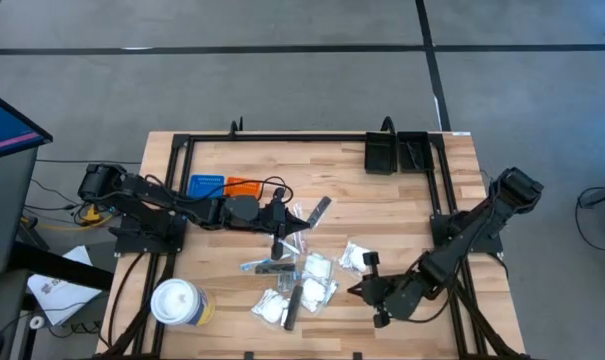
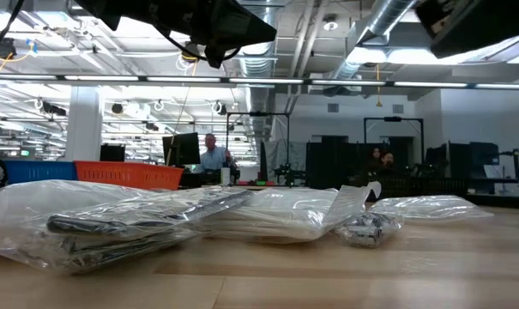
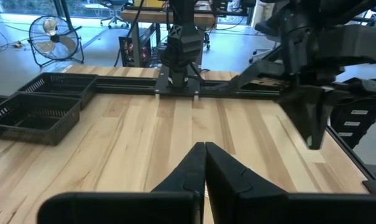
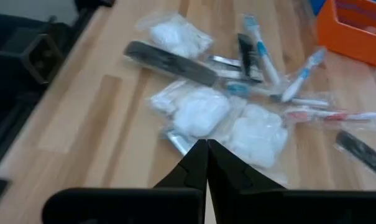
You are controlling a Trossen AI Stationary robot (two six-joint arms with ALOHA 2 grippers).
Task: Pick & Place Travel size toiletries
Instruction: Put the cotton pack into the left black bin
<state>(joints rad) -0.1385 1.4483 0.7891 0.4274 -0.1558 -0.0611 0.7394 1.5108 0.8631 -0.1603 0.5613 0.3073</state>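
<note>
The travel size toiletries lie in a loose pile (image 1: 297, 275) at the table's middle. In it are crinkly clear packets with white contents (image 4: 197, 109) (image 4: 256, 134), thin toothbrush-like sticks (image 4: 302, 74) and flat dark grey sticks (image 4: 172, 62). My right gripper (image 1: 355, 290) hangs shut just right of the pile, slanting down over its near packets (image 4: 206, 144), with nothing between its fingers. My left gripper (image 1: 292, 214) is shut and raised at the pile's far left side (image 3: 205, 148), also with nothing in it. A packet with a dark stick (image 1: 314, 212) lies beside it.
A blue tray (image 1: 205, 185) and an orange tray (image 1: 244, 185) sit under the left arm. Two black mesh baskets stand at the far right. A round white lidded cup (image 1: 177, 302) is at the near left. A black frame rail (image 1: 302, 137) borders the table.
</note>
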